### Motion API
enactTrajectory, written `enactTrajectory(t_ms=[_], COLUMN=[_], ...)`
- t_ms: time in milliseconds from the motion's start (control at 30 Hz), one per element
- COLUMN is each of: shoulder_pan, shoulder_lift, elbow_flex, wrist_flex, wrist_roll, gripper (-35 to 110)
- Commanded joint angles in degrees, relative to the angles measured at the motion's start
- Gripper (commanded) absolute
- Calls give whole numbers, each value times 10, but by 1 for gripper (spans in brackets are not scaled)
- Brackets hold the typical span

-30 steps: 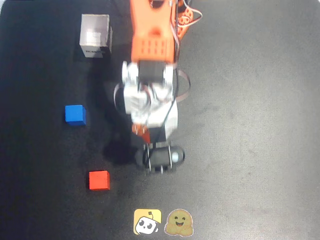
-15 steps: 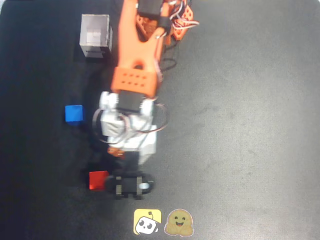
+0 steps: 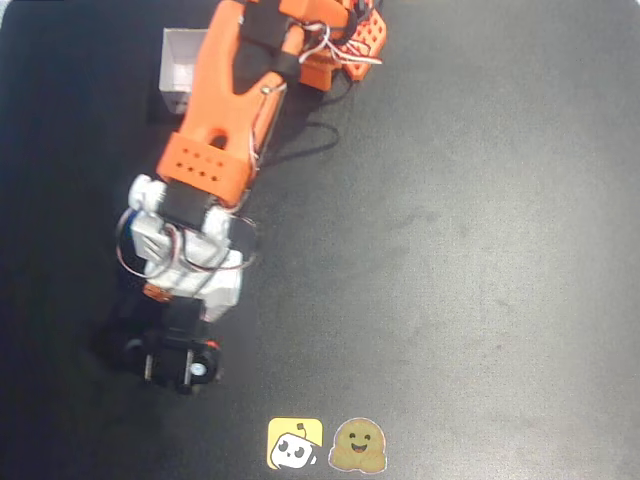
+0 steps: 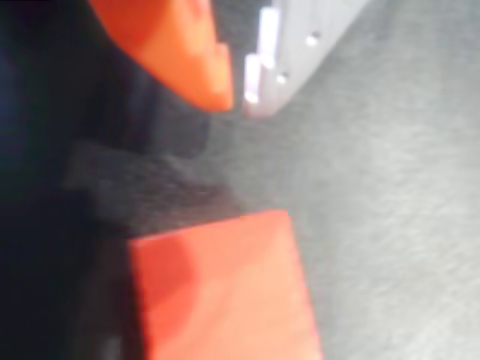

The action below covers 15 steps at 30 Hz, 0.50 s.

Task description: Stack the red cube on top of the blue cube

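The red cube (image 4: 225, 296) sits low in the wrist view on the dark mat, close below my gripper (image 4: 238, 94). The orange finger (image 4: 180, 52) and the white finger (image 4: 300, 37) stand almost together at the top of that view, with nothing between them and clear of the cube. From overhead, the orange arm (image 3: 215, 110) reaches to the lower left and its black wrist end (image 3: 172, 362) covers the spot where the red cube lies. The blue cube is hidden under the arm's white motor block (image 3: 180, 255).
A white box (image 3: 178, 62) stands at the back left, partly covered by the arm. Two stickers (image 3: 294, 443) (image 3: 358, 445) lie at the mat's front edge. The right half of the mat (image 3: 480, 250) is bare.
The arm has swung left and forward over the last second. Its wrist end now covers the red cube, and its motor block covers the blue cube.
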Motion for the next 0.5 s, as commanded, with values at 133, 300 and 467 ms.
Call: enactTrajectory(t_ms=[133,300,467], shoulder_pan=[6,-12,-34], shoulder_lift=[-67,-83,-84], elbow_flex=[-150,-177,-185], wrist_flex=[69,62,46], wrist_roll=[-9,-17,-19], gripper=[0,0,0])
